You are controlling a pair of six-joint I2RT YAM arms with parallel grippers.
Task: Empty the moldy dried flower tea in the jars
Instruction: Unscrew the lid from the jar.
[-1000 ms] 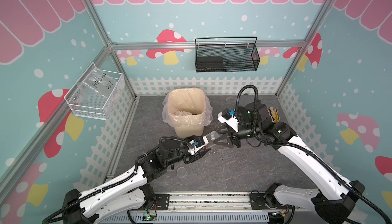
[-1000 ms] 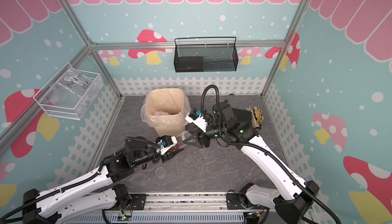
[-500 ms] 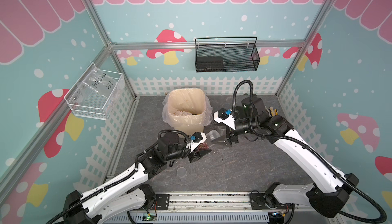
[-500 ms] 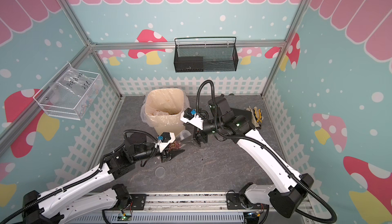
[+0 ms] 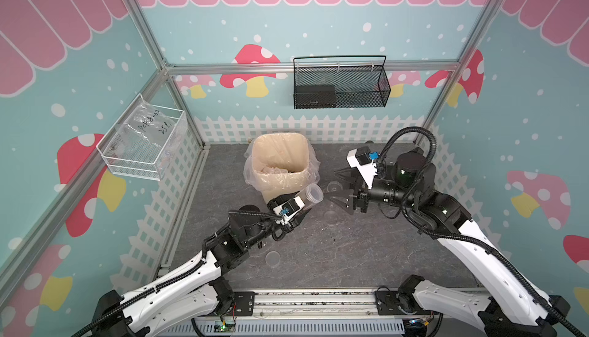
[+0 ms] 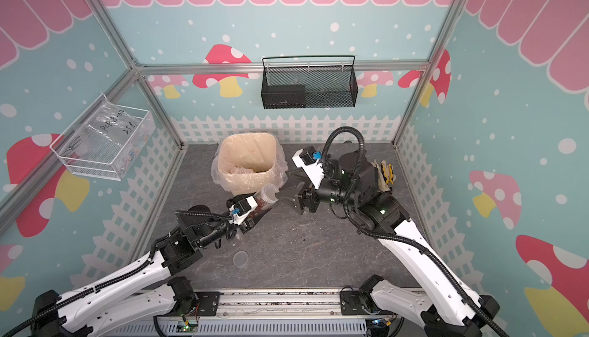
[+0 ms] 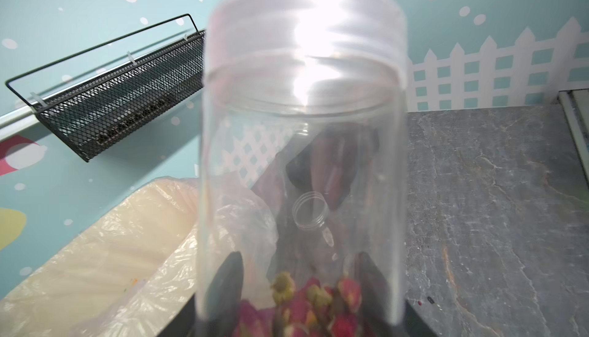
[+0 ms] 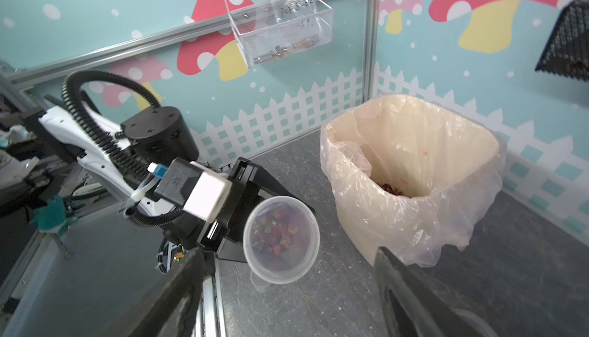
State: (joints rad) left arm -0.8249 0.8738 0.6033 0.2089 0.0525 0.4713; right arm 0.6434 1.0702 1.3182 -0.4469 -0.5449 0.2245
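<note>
My left gripper (image 5: pixel 302 206) is shut on a clear jar (image 5: pixel 310 195) (image 6: pixel 267 195), which is tilted with its lidded mouth up and to the right, beside the cream bin (image 5: pixel 255 150). Reddish dried flower tea (image 7: pixel 306 303) (image 8: pixel 275 230) lies at the jar's bottom between the dark fingers (image 7: pixel 228 274). The jar (image 7: pixel 302 128) fills the left wrist view. My right gripper (image 5: pixel 336 185) (image 8: pixel 287 251) stands open to the right of the jar's mouth, apart from it. Another clear jar (image 5: pixel 334 187) sits on the table by the right gripper.
The lined bin (image 8: pixel 462 121) holds whitish wads and some tea. Flat clear lids lie on the grey table (image 5: pixel 331 215) (image 5: pixel 272 258). Gloves (image 6: pixel 384 172) lie at the back right. A black mesh basket (image 5: pixel 339 83) and a clear shelf (image 5: pixel 143 141) hang on the walls.
My right gripper was at the held jar's mouth; it has opened and risen. The left gripper has lifted the jar toward the bin.
</note>
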